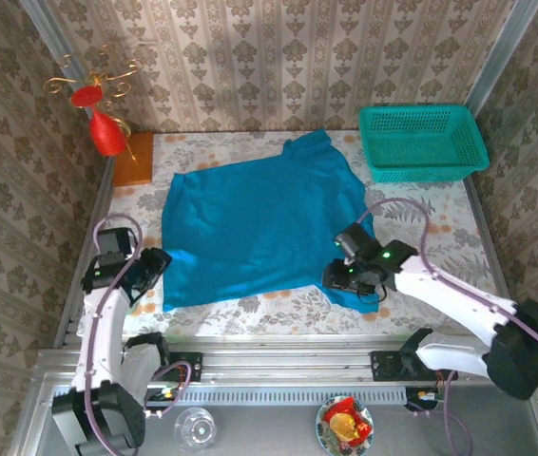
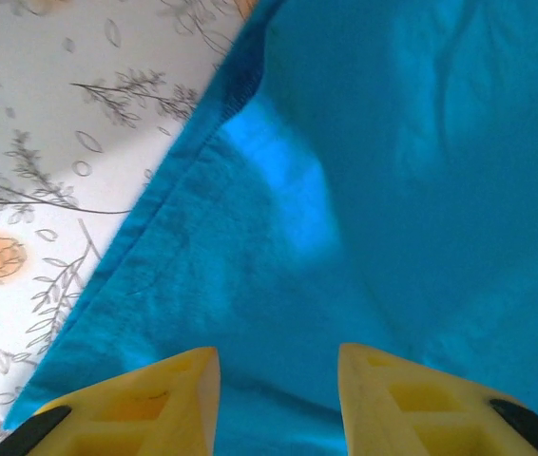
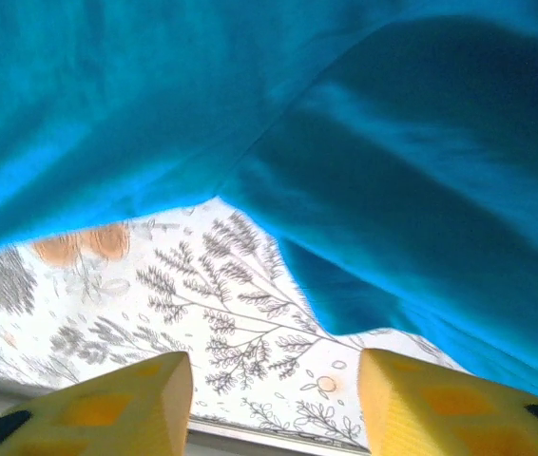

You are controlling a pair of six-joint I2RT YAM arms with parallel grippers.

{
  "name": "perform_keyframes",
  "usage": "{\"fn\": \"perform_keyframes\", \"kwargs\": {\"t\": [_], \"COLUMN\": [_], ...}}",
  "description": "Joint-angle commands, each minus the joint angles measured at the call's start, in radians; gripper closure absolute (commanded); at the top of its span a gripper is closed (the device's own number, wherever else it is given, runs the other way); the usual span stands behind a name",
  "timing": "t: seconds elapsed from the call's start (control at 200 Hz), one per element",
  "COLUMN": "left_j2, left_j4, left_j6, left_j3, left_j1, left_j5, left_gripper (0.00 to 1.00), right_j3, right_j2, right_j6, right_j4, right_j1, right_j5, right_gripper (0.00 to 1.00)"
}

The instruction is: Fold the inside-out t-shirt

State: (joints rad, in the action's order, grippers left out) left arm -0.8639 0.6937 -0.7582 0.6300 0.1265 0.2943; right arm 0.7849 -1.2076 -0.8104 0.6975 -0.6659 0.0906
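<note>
The inside-out t-shirt [image 1: 259, 228] lies spread on the flowered worktop [image 1: 250, 309]. The left claw [image 1: 153, 266] stands at its near-left corner and the right claw [image 1: 340, 277] at its near-right edge, both parted and empty. I judge a fold is being set up. Next, the left claw must close on the hem and the right claw on the sleeve, which looks rumpled.

1. The inside-out t-shirt [image 3: 364, 142] spans the upper part, bright blue, with a diagonal crease and a darker overlapping layer on the right.
2. Its lower edge dips to a corner ahead of the gap between the fingers.
3. Below it the tabletop [image 3: 155, 313] shows a grey leaf and orange flower print.
4. The two yellow right fingers [image 3: 117, 404] stand apart at the bottom, with nothing between them.
</note>
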Motion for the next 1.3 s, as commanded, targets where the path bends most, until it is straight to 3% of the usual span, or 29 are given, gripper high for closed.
{"fn": "perform_keyframes", "kwargs": {"t": [0.0,0.435,0.715,0.785,0.865,1.04,1.185,1.295], "left_j2": [-0.050,-0.119,-0.151,-0.158,-0.169,-0.219,-0.274,-0.317], "left_j4": [-0.074,-0.126,-0.132,-0.133,-0.137,-0.148,-0.208,-0.219], "left_j6": [0.029,0.056,0.063,0.068,0.076,0.123,0.173,0.198], "left_j3": [0.010,-0.005,0.012,0.020,0.025,0.043,0.056,0.102], "left_j1": [-0.029,-0.035,-0.034,-0.034,-0.033,-0.032,-0.027,-0.021], "left_j5": [0.021,0.004,-0.001,-0.003,-0.007,-0.002,0.046,0.067], "left_gripper": [0.62,0.61,0.62,0.62,0.62,0.62,0.61,0.61], "right_j3": [0.015,-0.072,-0.080,-0.048,-0.008,0.057,0.130,0.166], "right_j2": [-0.082,-0.266,-0.214,-0.155,-0.112,-0.110,-0.254,-0.362], "right_j6": [0.051,0.022,-0.053,-0.041,0.005,0.128,0.208,0.234], "right_j4": [-0.090,-0.207,-0.234,-0.207,-0.166,-0.139,-0.155,-0.219], "right_j1": [-0.044,-0.093,-0.173,-0.167,-0.119,0.096,0.278,0.351], "right_j5": [0.024,0.069,0.259,0.247,0.194,0.221,0.220,0.267], "right_gripper": [0.44,0.34,0.32,0.27,0.20,0.19,0.15,0.15]}}
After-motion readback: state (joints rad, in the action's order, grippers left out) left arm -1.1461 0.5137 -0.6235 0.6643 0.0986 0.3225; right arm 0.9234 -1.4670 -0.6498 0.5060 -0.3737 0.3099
